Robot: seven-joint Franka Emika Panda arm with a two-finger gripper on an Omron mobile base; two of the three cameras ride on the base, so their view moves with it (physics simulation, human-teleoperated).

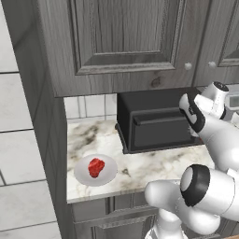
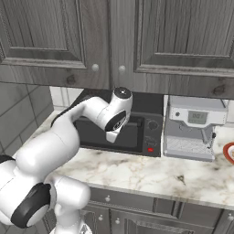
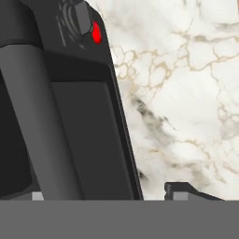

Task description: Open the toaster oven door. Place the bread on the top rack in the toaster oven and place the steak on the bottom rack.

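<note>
Black toaster oven (image 1: 156, 119): rigid boxy casing, standing at the back edge of the marble table (image 1: 140, 168) under the cabinets. Toaster oven door (image 1: 163, 133): shut, stiff flat panel hinged at its bottom edge; best hold is likely the handle bar (image 3: 39, 116) across its upper part, smooth and possibly slippery. Claw (image 3: 109, 191): fingers spread wide, holding nothing, close to the handle. Steak (image 1: 96, 167): soft, light, on a plate (image 1: 107, 177) near the table's front left corner.
</note>
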